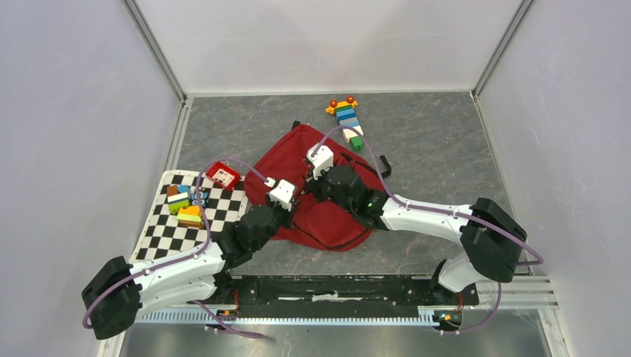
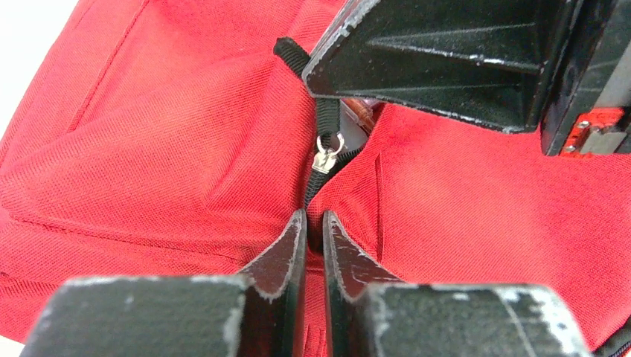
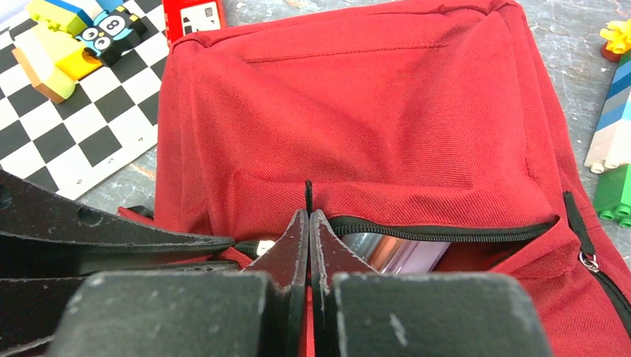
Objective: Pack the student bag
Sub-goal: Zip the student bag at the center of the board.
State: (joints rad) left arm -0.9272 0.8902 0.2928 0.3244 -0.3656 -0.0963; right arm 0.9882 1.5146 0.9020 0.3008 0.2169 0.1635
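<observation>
The student bag [image 1: 321, 223] lies flat in the middle of the grey worktop [image 1: 431, 141], and both arms meet above it. The right claw [image 3: 308, 216] is closed fully on the thin black pull strap [image 2: 327, 115], from which the small silver slider [image 2: 325, 160] hangs. The left claw [image 2: 313, 223] stands narrow, just beside the right one. Its two fingers pinch the red fabric where the black zipper line runs between the tips. In the right wrist view the zipper [image 3: 446, 232] is partly open, and something shiny shows inside; we cannot tell what it is. To the left of the bag there is a checkered mat [image 1: 231, 212] with some coloured blocks [image 1: 184, 204] on it. A small red box [image 1: 222, 175] rests at the far edge of the mat, near the bag. A row of toy bricks [image 1: 347, 119] lies on the worktop beyond the bag.
</observation>
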